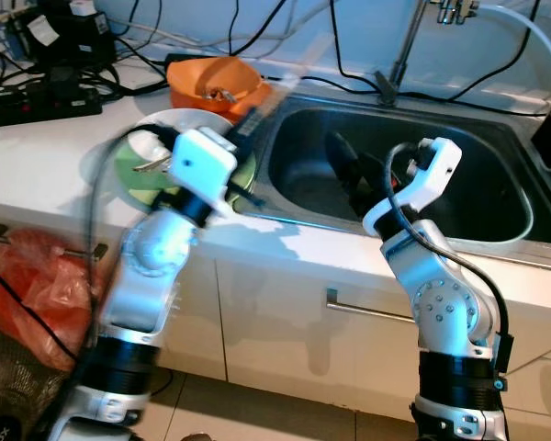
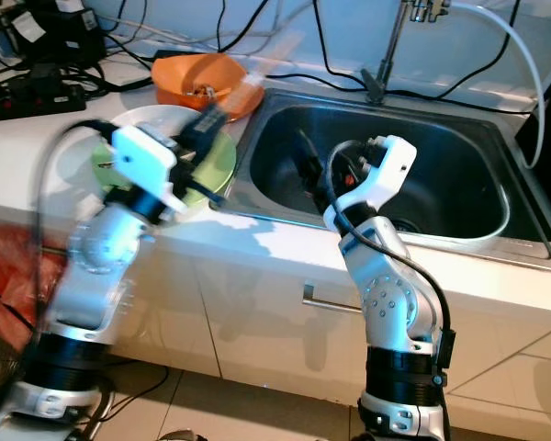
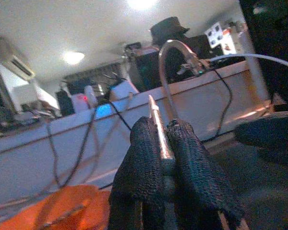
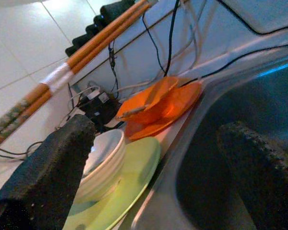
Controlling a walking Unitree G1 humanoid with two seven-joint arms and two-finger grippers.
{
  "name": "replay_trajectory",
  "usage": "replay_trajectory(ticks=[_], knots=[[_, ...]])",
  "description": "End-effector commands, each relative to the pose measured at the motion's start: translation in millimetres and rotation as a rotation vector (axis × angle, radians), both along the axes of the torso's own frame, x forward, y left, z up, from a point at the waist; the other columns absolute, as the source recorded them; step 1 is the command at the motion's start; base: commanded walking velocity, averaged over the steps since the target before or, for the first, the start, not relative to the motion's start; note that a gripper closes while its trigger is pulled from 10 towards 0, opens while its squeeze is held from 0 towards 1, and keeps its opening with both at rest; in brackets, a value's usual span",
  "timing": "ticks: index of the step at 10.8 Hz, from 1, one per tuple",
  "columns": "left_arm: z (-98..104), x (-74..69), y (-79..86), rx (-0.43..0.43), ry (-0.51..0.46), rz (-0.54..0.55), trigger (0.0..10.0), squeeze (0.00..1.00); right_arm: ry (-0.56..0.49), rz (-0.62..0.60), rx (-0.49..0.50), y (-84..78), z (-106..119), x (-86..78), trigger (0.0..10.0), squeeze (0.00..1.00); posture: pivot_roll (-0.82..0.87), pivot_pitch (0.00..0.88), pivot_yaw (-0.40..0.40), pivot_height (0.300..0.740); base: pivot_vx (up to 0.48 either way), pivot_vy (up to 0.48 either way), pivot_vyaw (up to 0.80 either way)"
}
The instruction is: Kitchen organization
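Silver arms rise from the bottom of the head views, before a white cabinet front with a bar handle. Up at the counter edge, the left gripper has its two black fingers pressed together on a pair of chopsticks, which stick out slantwise over the rim between the plates and the sink. Seen from the right wrist, the chopsticks are orange-brown wood with a pale band partway along and a patterned end; in the head views they are blurred. Left of the sink stands a stack of plates, a green one under a white bowl holding something metal, too blurred to name. Behind it sits an orange bowl on an orange plate, with small things inside that cannot be made out. The right gripper is held above the steel sink, fingers well apart and holding nothing. A tap stands at the back rim, and black cables and a power strip crowd the counter's back left. An orange bag lies below the counter at the left.
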State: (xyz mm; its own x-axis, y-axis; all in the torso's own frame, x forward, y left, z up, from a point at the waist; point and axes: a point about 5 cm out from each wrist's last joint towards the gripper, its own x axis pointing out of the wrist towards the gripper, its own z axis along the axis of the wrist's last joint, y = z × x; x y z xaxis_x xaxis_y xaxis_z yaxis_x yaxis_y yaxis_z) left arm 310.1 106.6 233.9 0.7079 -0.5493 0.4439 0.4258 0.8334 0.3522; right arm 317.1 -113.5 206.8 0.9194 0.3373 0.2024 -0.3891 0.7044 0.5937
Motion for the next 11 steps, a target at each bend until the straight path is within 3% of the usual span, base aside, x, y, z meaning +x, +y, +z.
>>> replay_trajectory(ticks=[1,2,5,7,9,11], knots=[[-0.9,0.7,-4.2,-0.05,0.054,-0.054,0.0,0.0,-0.007,0.023,0.024,-0.8,5.8,-0.1,10.0,0.0,0.08,0.029,-0.025,0.74,0.0,0.0,0.0],[-7.5,3.5,-12.6,-0.153,0.188,-0.157,0.0,0.0,0.002,0.056,0.066,0.7,8.3,-1.0,10.0,0.0,0.08,0.035,-0.026,0.74,0.0,0.0,0.0],[-22.0,4.7,-21.6,-0.369,0.448,-0.304,0.0,0.0,-0.024,0.09,0.092,0.1,16.7,0.0,10.0,0.0,0.07,0.045,-0.03,0.74,0.0,0.0,0.0],[-27.1,4.9,-20.5,-0.59,0.616,-0.377,0.0,0.0,-0.022,0.093,0.098,-0.2,18.5,1.9,10.0,0.0,0.07,0.048,-0.029,0.74,0.0,0.0,0.0],[-22.0,6.1,-14.4,-0.771,0.701,-0.445,0.0,0.0,-0.01,0.079,0.09,-1.3,17.0,3.0,10.0,0.0,0.07,0.05,-0.03,0.74,0.0,0.0,0.0],[-15.3,1.3,-16.4,-0.851,0.763,-0.533,0.0,0.0,0.004,0.089,0.108,-0.4,15.4,4.0,10.0,0.0,0.07,0.048,-0.033,0.74,0.0,0.0,0.0]])
